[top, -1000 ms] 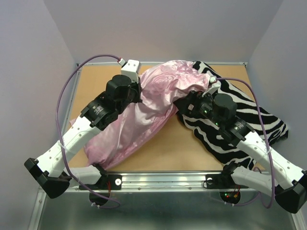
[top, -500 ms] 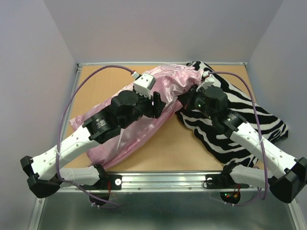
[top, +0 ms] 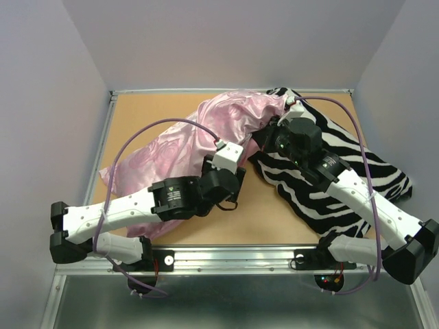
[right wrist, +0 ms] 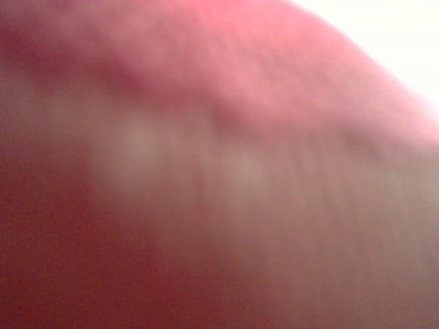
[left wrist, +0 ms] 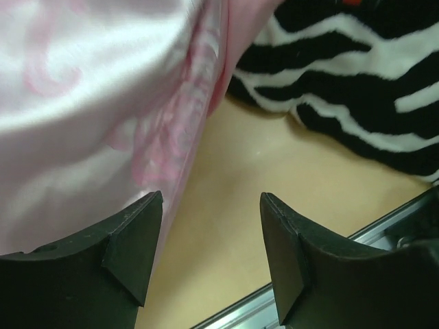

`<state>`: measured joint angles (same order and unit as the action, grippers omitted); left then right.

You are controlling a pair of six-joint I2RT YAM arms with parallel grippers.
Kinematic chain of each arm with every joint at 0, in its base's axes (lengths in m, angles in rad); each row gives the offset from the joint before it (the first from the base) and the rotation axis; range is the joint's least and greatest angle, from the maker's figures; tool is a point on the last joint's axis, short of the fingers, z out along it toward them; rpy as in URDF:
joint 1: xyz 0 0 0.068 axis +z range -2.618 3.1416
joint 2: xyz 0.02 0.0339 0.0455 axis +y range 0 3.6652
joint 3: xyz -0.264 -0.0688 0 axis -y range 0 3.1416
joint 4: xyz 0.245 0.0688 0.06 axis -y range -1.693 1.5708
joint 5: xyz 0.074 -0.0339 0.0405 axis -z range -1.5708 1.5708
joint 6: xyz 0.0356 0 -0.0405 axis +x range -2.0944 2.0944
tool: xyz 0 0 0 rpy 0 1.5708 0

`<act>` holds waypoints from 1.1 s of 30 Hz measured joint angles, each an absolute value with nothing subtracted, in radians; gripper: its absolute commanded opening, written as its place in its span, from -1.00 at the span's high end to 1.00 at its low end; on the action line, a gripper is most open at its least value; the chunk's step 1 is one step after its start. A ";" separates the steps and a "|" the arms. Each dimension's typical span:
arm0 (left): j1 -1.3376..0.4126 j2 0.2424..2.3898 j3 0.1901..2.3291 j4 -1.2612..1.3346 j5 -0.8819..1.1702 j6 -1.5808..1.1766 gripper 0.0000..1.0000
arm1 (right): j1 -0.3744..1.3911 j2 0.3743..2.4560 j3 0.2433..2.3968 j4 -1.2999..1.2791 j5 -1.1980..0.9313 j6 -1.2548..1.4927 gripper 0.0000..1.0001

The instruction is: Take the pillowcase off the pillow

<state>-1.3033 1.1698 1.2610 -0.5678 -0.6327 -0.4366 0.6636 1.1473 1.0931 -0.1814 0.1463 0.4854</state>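
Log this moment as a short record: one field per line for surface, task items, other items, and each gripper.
surface: brown board table
pillowcase: shiny pink satin pillowcase, lying across the table's middle and left
pillow: black-and-white zebra-striped, at right
other: none
left gripper: open, empty, above the pink fabric's near edge
right gripper: buried in pink fabric at the far end; fingers hidden
right wrist view: blurred pink only

The pillowcase (top: 175,147) lies slantwise on the counter (top: 144,110), running from the 12 o'clock edge down toward 8 o'clock. At 3 o'clock, touching its far end, lies the zebra pillow (top: 343,161) (partly under the right arm). The left gripper (left wrist: 209,257) sits near centre, just beside the pillowcase's near edge.
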 measured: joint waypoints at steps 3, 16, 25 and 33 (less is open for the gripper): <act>-1.330 1.214 1.242 -0.628 -0.672 -0.490 -0.41 | 0.665 1.155 1.109 -0.195 0.148 0.485 0.99; -1.333 1.322 1.224 -0.847 -0.860 -0.744 -0.40 | 0.670 1.159 1.123 -0.214 0.154 0.485 0.99; -1.333 1.444 1.226 -1.009 -0.983 -0.932 1.00 | 0.670 1.159 1.131 -0.229 0.154 0.485 0.99; -1.338 1.417 1.327 -1.089 -1.043 -0.971 1.00 | 0.676 1.151 1.138 -0.243 0.166 0.476 0.99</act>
<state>-1.3384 1.4166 1.3273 -1.0893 -1.0431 -0.9710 0.6758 1.1515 1.1378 -0.2432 0.1658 0.4755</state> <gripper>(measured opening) 0.030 0.072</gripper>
